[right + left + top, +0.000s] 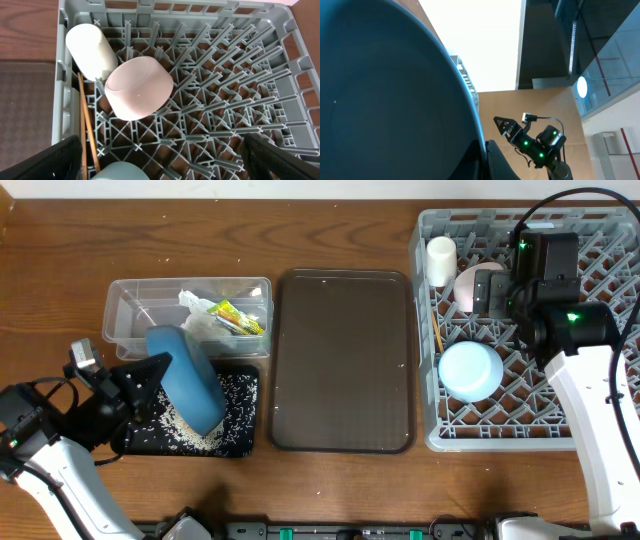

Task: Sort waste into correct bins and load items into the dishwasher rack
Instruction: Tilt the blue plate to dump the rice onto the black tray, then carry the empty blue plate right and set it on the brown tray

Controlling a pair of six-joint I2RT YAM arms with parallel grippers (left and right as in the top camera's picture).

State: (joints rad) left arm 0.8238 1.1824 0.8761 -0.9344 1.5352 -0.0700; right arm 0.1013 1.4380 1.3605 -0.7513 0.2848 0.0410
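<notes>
Large square light-grey plastic dishwasher rack; right gripper is hovering above, jaws wide apart, empty. Large dark blue bowl; left gripper is clamping its rim, tipping it over shallow black rectangular tray, likely to shed loose white rice scraps.

The table is finished in grained brown wood with a slight sheen. The rack is moulded in matt grey plastic. The tub is formed of clear plastic. The chopsticks are noted as bare wood.
</notes>
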